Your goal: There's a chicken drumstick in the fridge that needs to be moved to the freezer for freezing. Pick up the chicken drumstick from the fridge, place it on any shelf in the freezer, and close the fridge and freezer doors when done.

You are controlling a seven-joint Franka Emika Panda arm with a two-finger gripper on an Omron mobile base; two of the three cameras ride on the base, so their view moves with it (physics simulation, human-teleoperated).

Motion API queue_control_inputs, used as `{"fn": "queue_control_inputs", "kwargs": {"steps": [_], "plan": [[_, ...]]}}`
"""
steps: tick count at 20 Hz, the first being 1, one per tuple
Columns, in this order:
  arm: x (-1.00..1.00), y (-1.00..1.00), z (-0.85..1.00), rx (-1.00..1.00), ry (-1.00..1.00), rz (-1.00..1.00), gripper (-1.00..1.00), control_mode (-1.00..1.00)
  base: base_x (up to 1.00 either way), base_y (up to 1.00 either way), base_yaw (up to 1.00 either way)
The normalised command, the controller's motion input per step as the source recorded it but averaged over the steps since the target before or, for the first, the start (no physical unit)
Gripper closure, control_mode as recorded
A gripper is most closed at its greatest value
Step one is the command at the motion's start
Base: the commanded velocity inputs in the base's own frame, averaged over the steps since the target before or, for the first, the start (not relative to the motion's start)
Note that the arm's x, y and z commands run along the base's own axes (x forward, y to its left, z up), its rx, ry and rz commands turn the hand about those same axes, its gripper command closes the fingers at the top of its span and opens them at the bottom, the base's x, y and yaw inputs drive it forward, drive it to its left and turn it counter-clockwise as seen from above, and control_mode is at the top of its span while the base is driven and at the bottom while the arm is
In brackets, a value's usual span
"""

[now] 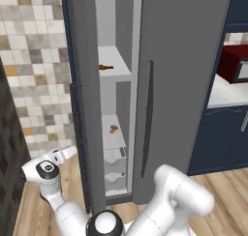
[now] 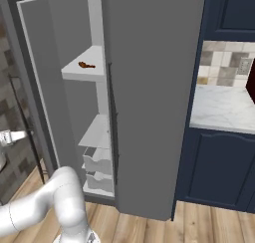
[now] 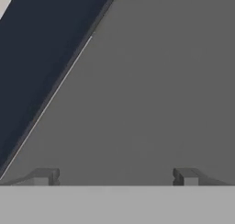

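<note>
The chicken drumstick point(image 1: 105, 67) point(image 2: 86, 65), slim and dark reddish-brown, lies on the upper white shelf point(image 1: 116, 71) point(image 2: 89, 62) of the narrow freezer. The freezer door point(image 1: 82, 85) point(image 2: 45, 87) stands swung open to the left. The wider fridge door point(image 1: 184, 85) point(image 2: 154, 87) is shut, and its dark bar handle point(image 1: 147, 119) faces me. My gripper point(image 3: 114, 177) is open with nothing between its fingers. It points at the flat grey outer face of the freezer door point(image 3: 151, 94), low on the door's left side point(image 1: 68, 154) point(image 2: 14, 136).
A small orange-tan lump point(image 1: 113, 129) sits on a lower freezer shelf, above white drawers point(image 1: 115, 157) point(image 2: 98, 165). Navy cabinets point(image 1: 223, 138) point(image 2: 219, 167) and a marble counter point(image 2: 224, 107) stand to the right. A tiled wall point(image 1: 34, 61) is on the left.
</note>
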Motion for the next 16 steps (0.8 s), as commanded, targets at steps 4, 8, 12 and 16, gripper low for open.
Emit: {"fn": "queue_control_inputs", "kwargs": {"steps": [4, 8, 12, 16], "plan": [[0.04, -0.73, 0.00, 0.04, 0.00, 0.00, -1.00, -1.00, 0.00, 0.00, 0.00], [0.13, -0.85, 0.00, 0.07, 0.00, 0.00, -1.00, -1.00, 0.00, 0.00, 0.00], [0.16, -0.87, 0.00, 0.08, 0.00, 0.01, -1.00, -1.00, 0.00, 0.00, 0.00], [0.09, -0.89, 0.00, 0.08, 0.00, 0.01, -1.00, -1.00, 0.00, 0.00, 0.00]]}}
